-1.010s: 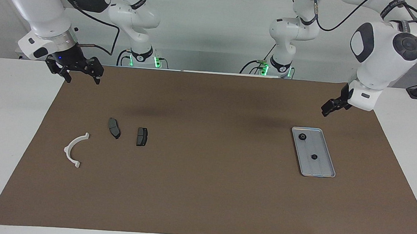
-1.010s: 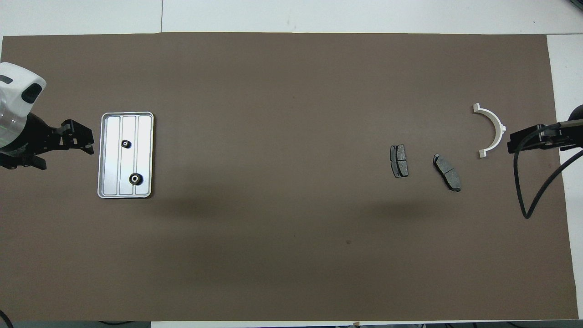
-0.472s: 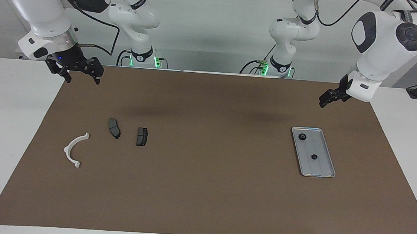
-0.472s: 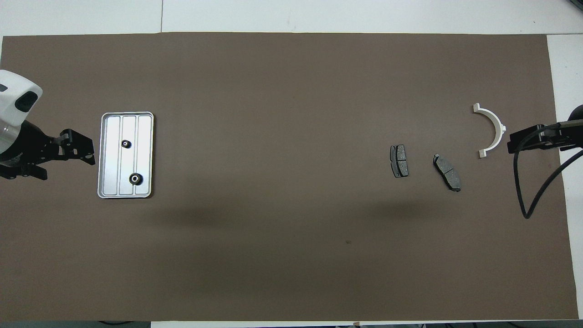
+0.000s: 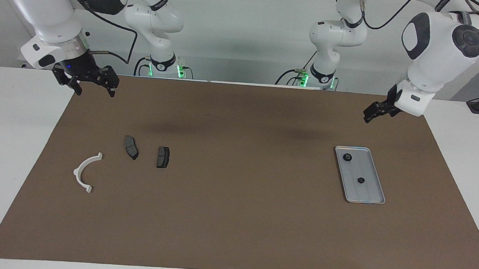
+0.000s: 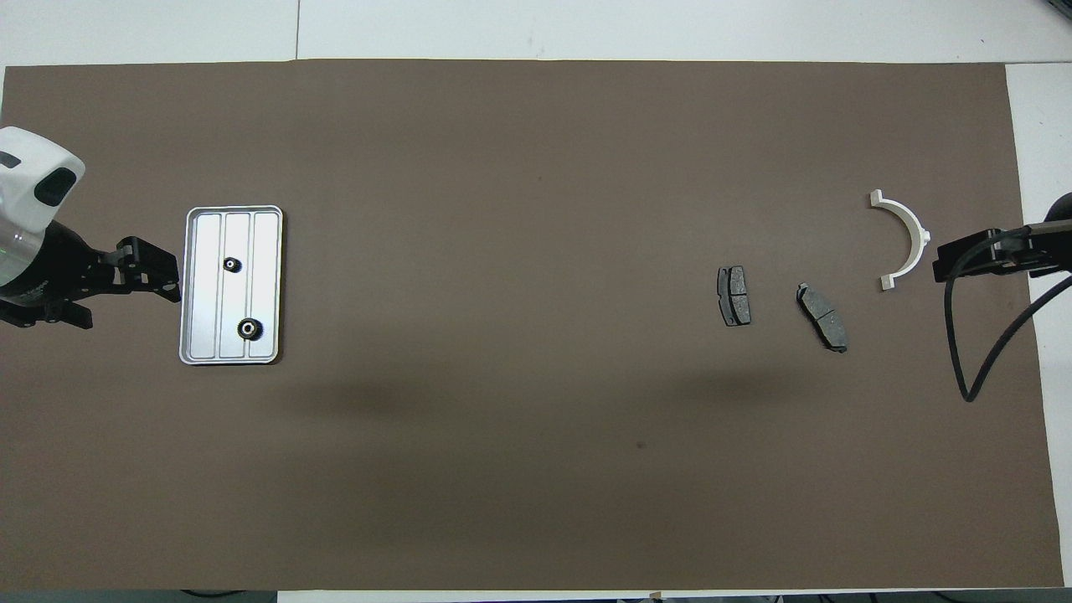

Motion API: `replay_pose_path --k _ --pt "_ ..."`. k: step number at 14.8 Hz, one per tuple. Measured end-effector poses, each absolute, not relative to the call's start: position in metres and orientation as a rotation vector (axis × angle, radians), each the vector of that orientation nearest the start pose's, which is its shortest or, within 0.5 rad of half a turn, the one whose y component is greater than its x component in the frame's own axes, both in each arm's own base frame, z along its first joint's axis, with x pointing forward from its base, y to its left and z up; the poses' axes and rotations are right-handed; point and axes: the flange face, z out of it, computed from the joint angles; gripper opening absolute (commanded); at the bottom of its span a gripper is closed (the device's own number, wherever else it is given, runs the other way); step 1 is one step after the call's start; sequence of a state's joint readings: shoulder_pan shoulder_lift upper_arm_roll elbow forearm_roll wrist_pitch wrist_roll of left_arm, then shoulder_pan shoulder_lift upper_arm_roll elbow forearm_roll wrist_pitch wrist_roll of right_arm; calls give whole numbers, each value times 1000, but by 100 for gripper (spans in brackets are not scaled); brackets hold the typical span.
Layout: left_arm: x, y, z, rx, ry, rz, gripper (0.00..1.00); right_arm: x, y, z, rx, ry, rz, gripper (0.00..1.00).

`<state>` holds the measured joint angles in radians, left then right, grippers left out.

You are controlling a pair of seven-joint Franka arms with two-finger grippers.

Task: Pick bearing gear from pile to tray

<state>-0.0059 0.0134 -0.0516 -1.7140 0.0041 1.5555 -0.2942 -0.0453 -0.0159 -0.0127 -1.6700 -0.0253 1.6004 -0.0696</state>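
The silver tray (image 5: 367,196) lies on the brown mat toward the left arm's end; it also shows in the overhead view (image 6: 266,243). Two small black gears (image 5: 347,157) (image 5: 360,180) lie in it, also seen from overhead (image 6: 232,265) (image 6: 249,328). The pile holds a white bracket (image 5: 77,172) (image 6: 919,234) and two dark grey plates (image 5: 131,147) (image 5: 163,157) (image 6: 734,296) (image 6: 823,316). My left gripper (image 5: 369,115) (image 6: 163,275) hangs raised over the mat beside the tray. My right gripper (image 5: 93,88) (image 6: 946,260) waits open and empty, raised over the mat's edge beside the bracket.
The brown mat (image 5: 233,219) covers most of the white table (image 5: 4,133). A black cable (image 6: 980,352) hangs from the right arm over the mat's end.
My left gripper has risen and moved a little toward the tray. The right arm, the tray and the parts have not moved.
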Motion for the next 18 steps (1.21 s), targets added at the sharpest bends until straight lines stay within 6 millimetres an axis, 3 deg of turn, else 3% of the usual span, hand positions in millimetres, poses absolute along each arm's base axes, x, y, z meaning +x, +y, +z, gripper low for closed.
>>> replay_pose_path --k 11,18 --pt "556 -35 555 -3106 -355 132 100 549 -35 590 -3163 -21 73 100" --pt "558 -36 558 -3124 -231 104 100 549 -35 590 -3163 -21 73 100"
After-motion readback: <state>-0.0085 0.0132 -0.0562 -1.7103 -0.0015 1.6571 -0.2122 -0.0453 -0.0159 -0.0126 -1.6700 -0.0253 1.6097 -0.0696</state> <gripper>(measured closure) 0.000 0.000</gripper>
